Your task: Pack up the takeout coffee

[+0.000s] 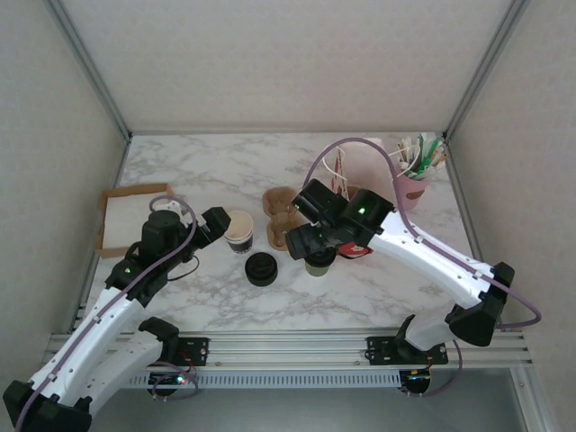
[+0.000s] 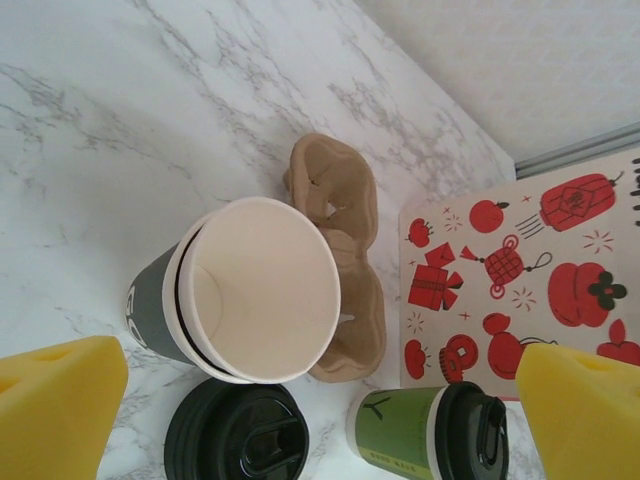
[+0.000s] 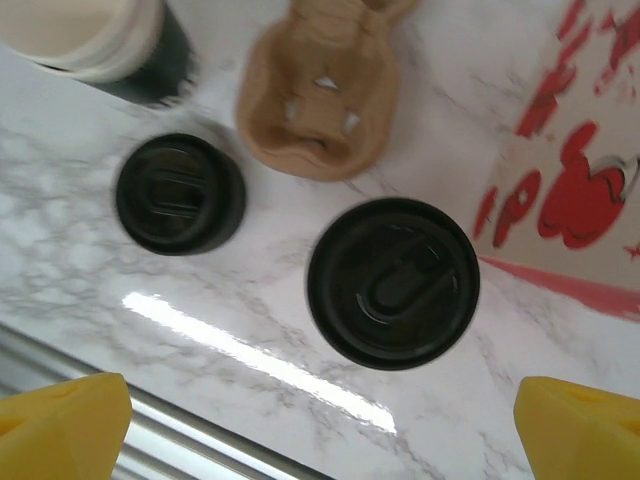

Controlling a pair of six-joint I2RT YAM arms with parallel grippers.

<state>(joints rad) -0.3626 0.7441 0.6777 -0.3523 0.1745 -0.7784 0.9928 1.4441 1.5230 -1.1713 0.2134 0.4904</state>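
Takeout coffee point(image 1: 319, 263): small paper cup, olive-green wall with a dark logo mark and a round black lid with a raised sip tab. It stands upright on the marble table point(image 1: 216, 171), centre-right, just beside the red-print paper point(image 1: 357, 249) and near the cardboard carrier point(image 1: 281, 216). Right wrist view looks straight down on the black lid; left wrist view catches the green wall and lid rim from the side. Right arm reaches in from its base at lower right, elbow bent, wrist pitched down, with the right gripper point(image 1: 306, 241) hanging over the cup. Its yellow fingertips point(image 3: 60, 425) sit at opposite bottom corners of the wrist view: spread wide, nothing held, clear of the lid. Left arm angles up from its base toward table centre. Left gripper point(image 1: 216, 225) is just beside the lidless cup point(image 1: 238, 232), which has a dark wall and a cream inside. Left fingers point(image 2: 60, 400) are also spread wide and grip nothing, with the lidless cup ahead of them. Loose black lid point(image 1: 262, 268) lies flat on the table between the lidless cup and the takeout coffee.
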